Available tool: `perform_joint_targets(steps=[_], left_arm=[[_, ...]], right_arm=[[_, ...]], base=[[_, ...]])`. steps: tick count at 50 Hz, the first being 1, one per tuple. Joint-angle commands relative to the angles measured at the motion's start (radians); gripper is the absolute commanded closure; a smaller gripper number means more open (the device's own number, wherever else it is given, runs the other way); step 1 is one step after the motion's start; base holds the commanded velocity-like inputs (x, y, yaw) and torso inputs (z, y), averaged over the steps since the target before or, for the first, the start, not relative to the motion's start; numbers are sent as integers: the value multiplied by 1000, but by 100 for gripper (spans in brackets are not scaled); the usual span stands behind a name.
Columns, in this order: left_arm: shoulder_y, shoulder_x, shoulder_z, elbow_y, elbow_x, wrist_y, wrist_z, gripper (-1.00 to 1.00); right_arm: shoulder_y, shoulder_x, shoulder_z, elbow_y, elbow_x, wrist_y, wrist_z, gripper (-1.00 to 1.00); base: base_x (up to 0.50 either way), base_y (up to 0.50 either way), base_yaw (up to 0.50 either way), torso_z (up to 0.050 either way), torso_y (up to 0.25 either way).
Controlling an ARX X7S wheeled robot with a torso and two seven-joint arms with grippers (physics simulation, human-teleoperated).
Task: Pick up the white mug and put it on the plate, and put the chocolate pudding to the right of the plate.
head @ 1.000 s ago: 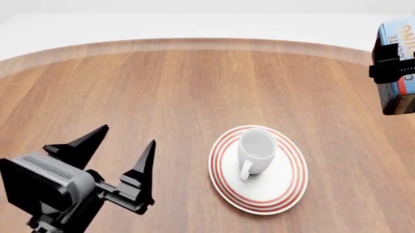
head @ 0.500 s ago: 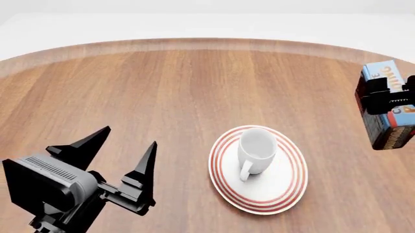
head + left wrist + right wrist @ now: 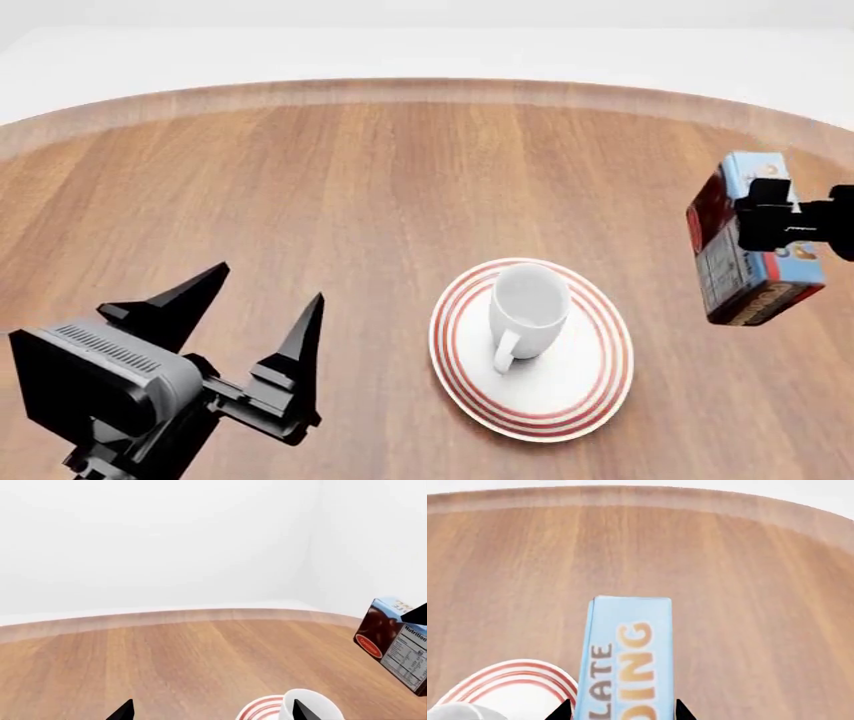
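The white mug (image 3: 525, 312) stands upright on the plate (image 3: 587, 385), a white plate with red rings, in the middle of the wooden table. My right gripper (image 3: 763, 222) is shut on the chocolate pudding (image 3: 738, 270), a blue and brown box held in the air to the right of the plate. In the right wrist view the box (image 3: 628, 660) sits between my fingers, with the plate (image 3: 507, 680) beside it. My left gripper (image 3: 254, 300) is open and empty, left of the plate. The left wrist view shows the mug (image 3: 313, 711), the plate (image 3: 261, 711) and the box (image 3: 393, 645).
The round wooden table (image 3: 334, 180) has a curved far edge (image 3: 400, 92) with white floor beyond it. Bare wood lies between my left gripper and the plate and to the right of the plate under the box.
My right gripper has come down and to the left with the pudding box, from the upper right corner toward the plate's right side. The left gripper, mug and plate have stayed put.
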Motion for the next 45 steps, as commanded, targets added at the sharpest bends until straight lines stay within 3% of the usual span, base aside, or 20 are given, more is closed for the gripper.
perform_joint_targets(steps=[1,45], left_arm=[[2,23,-33,-9,-8,8,31,-100],[-10,43,-7,-22,9,-2,37,-100]], right_arm=[[-62,-1,35,14,1,-51,-68,100],[-185,-34,-14,78,-80,-83,-67,100]], base=[[0,0,0,0,0],[0,0,0,0,0]])
